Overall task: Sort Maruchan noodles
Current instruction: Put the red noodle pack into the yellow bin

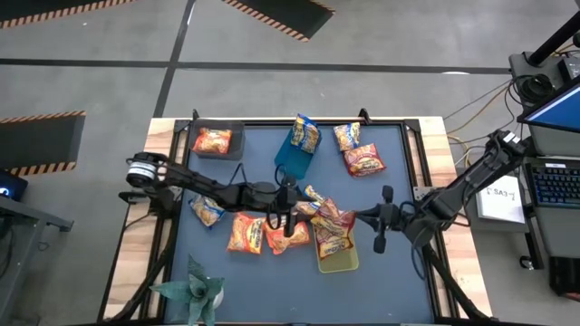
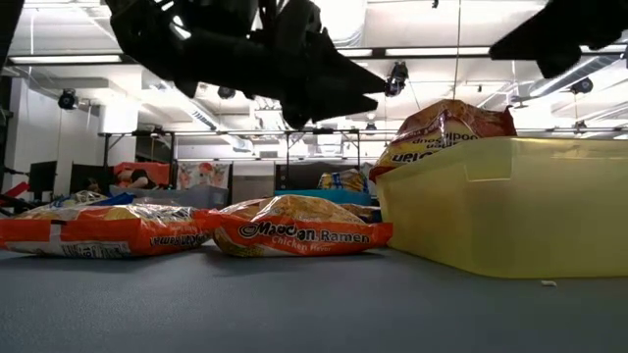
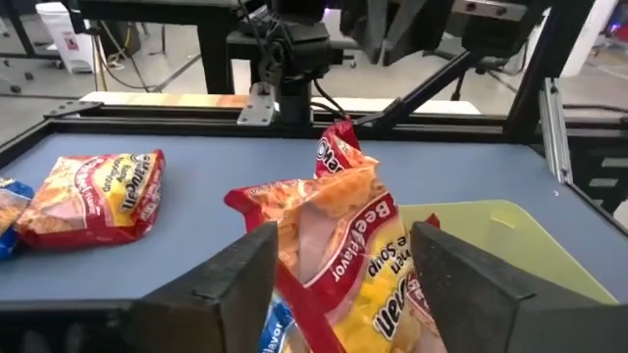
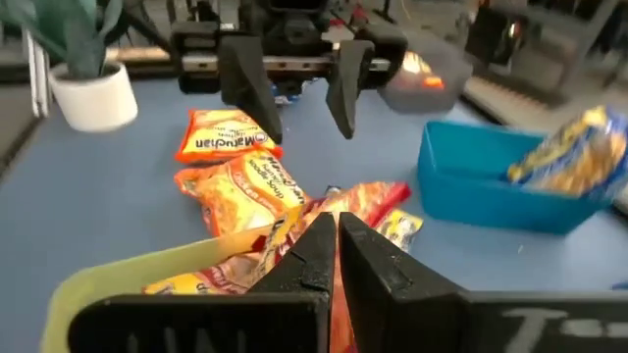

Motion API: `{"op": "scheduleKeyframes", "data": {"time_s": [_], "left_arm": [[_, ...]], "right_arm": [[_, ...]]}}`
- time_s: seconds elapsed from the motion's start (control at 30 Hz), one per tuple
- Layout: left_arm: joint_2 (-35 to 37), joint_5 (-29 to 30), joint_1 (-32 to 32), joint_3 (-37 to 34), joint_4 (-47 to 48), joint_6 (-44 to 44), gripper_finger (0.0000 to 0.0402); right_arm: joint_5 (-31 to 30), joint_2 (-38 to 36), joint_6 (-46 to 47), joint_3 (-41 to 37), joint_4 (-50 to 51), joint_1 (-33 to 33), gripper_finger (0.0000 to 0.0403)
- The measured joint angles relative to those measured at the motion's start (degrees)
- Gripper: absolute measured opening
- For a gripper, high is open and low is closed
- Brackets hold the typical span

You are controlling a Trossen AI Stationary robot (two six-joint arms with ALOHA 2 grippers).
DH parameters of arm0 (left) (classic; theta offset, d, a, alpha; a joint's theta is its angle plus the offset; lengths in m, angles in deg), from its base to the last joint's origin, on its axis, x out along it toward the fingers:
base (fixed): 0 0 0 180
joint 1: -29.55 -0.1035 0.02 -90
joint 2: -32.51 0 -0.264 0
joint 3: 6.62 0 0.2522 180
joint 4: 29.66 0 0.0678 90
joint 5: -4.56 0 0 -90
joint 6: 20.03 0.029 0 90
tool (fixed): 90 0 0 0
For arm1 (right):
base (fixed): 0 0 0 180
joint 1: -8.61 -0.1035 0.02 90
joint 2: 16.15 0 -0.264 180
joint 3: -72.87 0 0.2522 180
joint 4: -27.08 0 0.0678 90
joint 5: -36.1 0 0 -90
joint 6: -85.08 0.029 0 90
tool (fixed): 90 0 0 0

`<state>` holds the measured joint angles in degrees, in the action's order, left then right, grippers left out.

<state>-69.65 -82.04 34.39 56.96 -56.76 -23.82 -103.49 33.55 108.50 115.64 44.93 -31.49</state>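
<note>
Maruchan noodles (image 1: 333,228) are heaped in the yellow-green bin (image 1: 337,261) near the mat's front edge, the red packet (image 3: 339,245) leaning over its rim. The left gripper (image 1: 288,220) hangs just beside that bin, jaws spread wide, gripping nothing — the packet sits beyond its fingers (image 3: 240,284). The right gripper (image 1: 379,220), pinched shut and empty, waits at the bin's other side. Two orange packets (image 1: 258,235) lie flat to the left; open mat stretches right — the blue bin (image 1: 292,156) stands behind.
</note>
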Motion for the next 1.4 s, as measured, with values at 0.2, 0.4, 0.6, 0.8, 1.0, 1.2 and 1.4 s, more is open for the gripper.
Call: {"op": "scheduleKeyframes", "data": {"time_s": [0.2, 0.4, 0.6, 0.8, 1.0, 1.2, 1.4], "left_arm": [[-2.6, 0.0, -0.5, 0.1, -4.1, -1.6, 0.0248], [-5.6, 0.0, -1.0, 1.1, -5.7, -3.4, 0.0263], [-7.7, -0.1, -1.4, 2.3, -7.7, -3.4, 0.0265], [-8.3, -1.3, -1.4, 2.6, -7.6, -3.4, 0.0265], [-8.3, -1.4, -1.4, 2.6, -5.9, -2.9, 0.0265], [-8.3, -1.6, -1.4, 2.6, -5.5, -2.8, 0.0265], [-9.9, -4.4, -1.4, 2.8, -7.0, -2.8, 0.0265]], "right_arm": [[0.5, -1.8, 11.1, -2.8, -0.1, 0.0, 0.0009], [3.6, -2.0, 19.0, -3.1, -0.1, 0.0, 0.0043], [6.8, -1.4, 27.8, -3.1, 2.2, 0.0, 0.0111], [9.4, 1.2, 36.5, -3.1, 9.1, 0.0, 0.0168], [8.7, 4.3, 36.9, -3.2, 9.7, 0.2, 0.0206], [7.6, 8.0, 37.0, -3.3, 9.3, 1.7, 0.0219], [7.4, 10.8, 33.7, -3.5, 4.7, 4.4, 0.0219]]}}
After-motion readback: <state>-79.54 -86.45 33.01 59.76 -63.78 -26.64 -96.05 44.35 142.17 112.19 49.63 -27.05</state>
